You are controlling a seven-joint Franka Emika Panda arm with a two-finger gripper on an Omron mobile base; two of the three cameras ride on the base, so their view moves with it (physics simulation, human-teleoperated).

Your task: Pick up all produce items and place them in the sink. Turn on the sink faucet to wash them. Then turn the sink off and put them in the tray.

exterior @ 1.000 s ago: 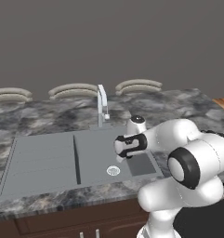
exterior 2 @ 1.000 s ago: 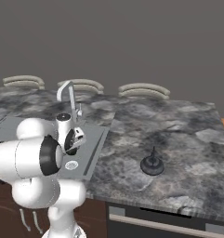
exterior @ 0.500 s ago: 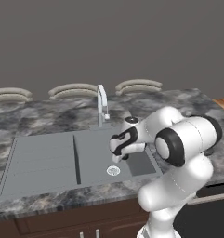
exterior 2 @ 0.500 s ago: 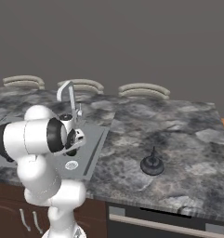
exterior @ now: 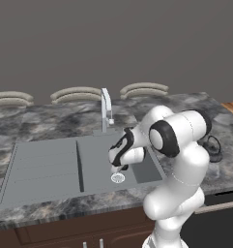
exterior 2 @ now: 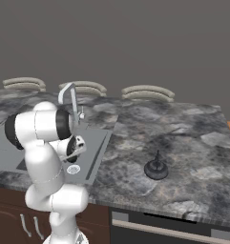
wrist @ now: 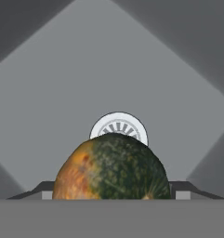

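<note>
**Produce poised over the drain as arm reaches into the sink**

The white arm bends low over the grey sink (exterior: pixel 50 167), its tool (exterior: pixel 117 170) down inside the basin just above the round white drain (exterior: pixel 118 178). In the hand view a dark green produce item (wrist: pixel 114 168) with an orange-red patch sits right at the fingertips, in front of the drain (wrist: pixel 118 127). The jaws stand wide, and the fruit appears to lie between them; whether the pads actually press on it cannot be told, since the fingertips are hidden behind it. The faucet (exterior: pixel 106 107) stands upright at the back rim of the basin, its spout pointing forward over the bowl. A black kettle (exterior 2: pixel 156 169) rests on the marble bench (exterior 2: pixel 183 138), well apart from the sink.

The step in hand looks like setting the produce down in the basin. Done well, that means lowering until the fruit rests on the basin floor (a round thing rolls), releasing without a nudge, then lifting straight up clear of the basin wall before swinging toward the faucet.
</note>
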